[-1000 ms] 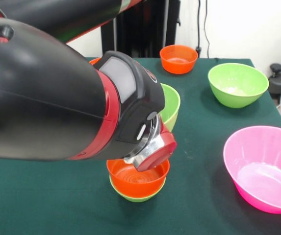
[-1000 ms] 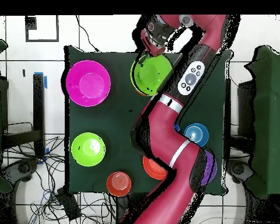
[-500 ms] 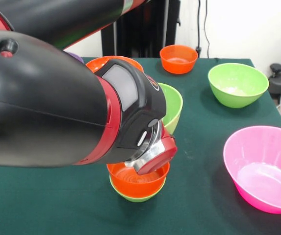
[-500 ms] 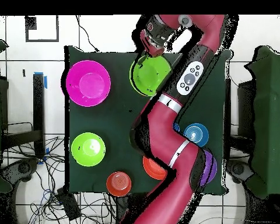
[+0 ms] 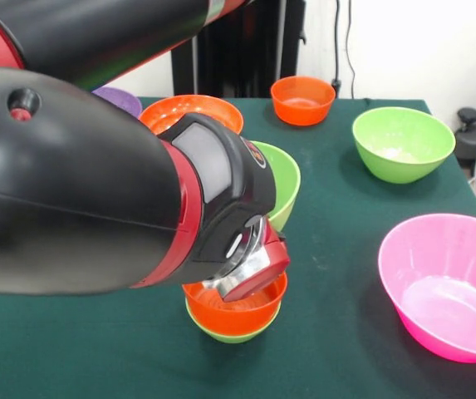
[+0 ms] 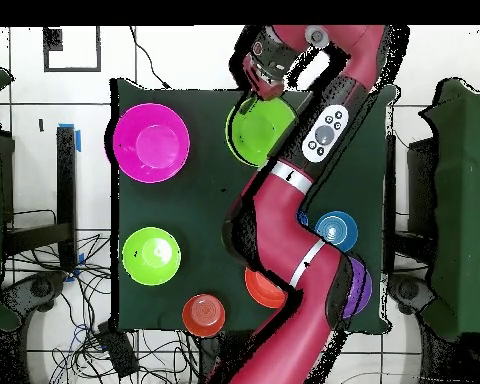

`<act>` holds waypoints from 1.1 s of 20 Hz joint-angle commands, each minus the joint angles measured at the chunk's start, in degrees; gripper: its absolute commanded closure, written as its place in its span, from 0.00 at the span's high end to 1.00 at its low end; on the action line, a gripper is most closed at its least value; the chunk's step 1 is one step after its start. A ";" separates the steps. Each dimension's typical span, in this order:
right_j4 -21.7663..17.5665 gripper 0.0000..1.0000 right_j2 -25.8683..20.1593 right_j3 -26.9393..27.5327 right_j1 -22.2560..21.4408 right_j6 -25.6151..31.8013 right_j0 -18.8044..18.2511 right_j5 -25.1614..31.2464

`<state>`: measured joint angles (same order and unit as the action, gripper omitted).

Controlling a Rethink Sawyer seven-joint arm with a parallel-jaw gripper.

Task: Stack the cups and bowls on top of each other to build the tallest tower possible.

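1. The arm fills the front view, its wrist low over the tower, an orange bowl nested in a lime green one near the tabletop's front edge.
2. A lime green bowl hangs tilted beside the wrist.
3. The hand grips the lime green bowl.
4. A pink bowl stands well apart.

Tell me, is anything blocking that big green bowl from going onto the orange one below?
Nothing visible does. The lime green bowl hangs at the arm's end just beside the orange bowl, which sits open-topped in a green one.
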<state>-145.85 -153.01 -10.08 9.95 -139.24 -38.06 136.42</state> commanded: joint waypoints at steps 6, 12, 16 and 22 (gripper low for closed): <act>-7.89 0.00 6.44 5.78 0.33 -9.62 0.51 0.10; -9.85 0.00 5.45 5.68 0.54 -10.52 0.10 -0.20; -11.14 0.00 4.32 5.76 1.02 -10.34 -0.24 -0.99; -12.51 0.00 0.95 6.59 1.70 -12.42 -0.40 -2.83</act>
<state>-152.32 -153.75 -10.08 11.24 -139.24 -38.59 136.41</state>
